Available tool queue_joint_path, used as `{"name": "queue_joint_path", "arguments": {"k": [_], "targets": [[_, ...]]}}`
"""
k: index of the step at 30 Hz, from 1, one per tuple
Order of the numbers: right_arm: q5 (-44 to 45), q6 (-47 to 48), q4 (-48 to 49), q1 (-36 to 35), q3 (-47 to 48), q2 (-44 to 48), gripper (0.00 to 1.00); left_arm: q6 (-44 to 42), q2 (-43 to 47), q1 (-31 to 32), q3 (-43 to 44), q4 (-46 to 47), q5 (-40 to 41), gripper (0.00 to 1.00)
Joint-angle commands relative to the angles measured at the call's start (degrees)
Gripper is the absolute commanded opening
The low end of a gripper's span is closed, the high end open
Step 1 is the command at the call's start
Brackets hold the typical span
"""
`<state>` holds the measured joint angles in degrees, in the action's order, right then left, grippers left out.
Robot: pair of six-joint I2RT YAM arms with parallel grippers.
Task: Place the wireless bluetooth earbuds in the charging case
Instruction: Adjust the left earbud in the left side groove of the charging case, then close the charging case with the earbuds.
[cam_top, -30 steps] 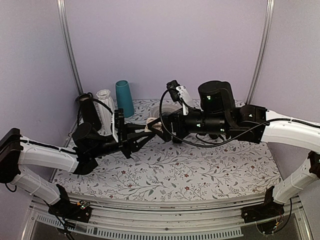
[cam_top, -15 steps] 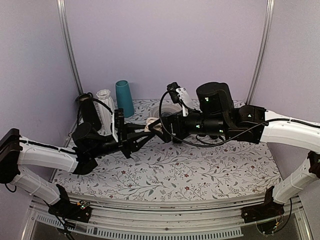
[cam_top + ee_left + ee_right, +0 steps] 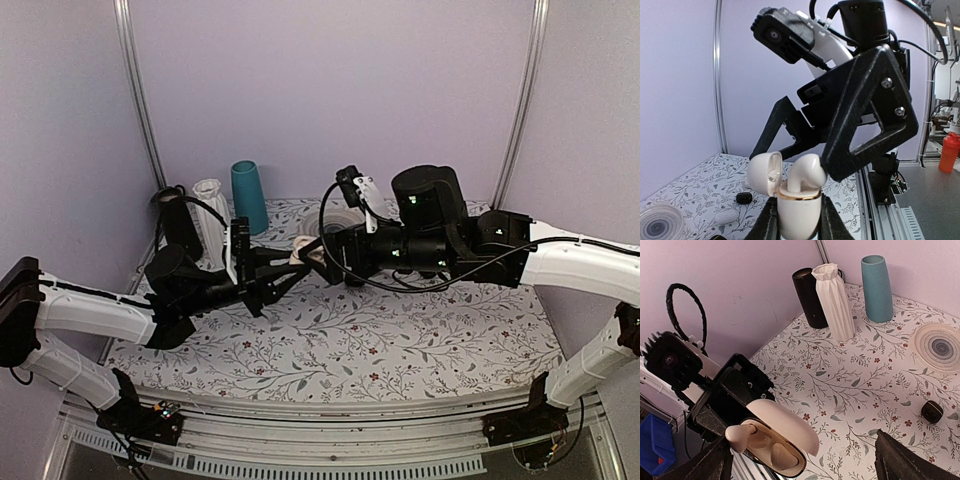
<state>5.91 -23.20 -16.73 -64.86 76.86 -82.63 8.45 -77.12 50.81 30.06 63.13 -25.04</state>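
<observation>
**Floral table, vases in the far-left corner**

The table [image 3: 400,350] is covered in white cloth printed with grey sprigs and small red flowers. In the top view, three upright vases stand at about 10 o'clock from its centre. The ribbed white vase [image 3: 211,205] is in the middle, with the black vase [image 3: 180,228] just beside it at 9 o'clock and the teal vase [image 3: 248,196] near it at 2 o'clock.

In the right wrist view, a round dish [image 3: 940,346] with a spiral pattern lies flat, and a small black lump [image 3: 932,411] sits apart from it at 6 o'clock.

In the left wrist view, a small white oval piece [image 3: 725,216] lies at 7 o'clock from that lump, perhaps an earbud, though it is too small to tell.
</observation>
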Motion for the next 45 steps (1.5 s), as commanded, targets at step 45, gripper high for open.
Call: {"name": "queue_joint_path", "arguments": {"k": [45], "targets": [[-6.91, -7.68, 11.67, 6.59, -13.51, 11.32, 0.94, 1.18, 2.11, -0.28, -0.86, 6.53, -7.40, 0.00]]}}
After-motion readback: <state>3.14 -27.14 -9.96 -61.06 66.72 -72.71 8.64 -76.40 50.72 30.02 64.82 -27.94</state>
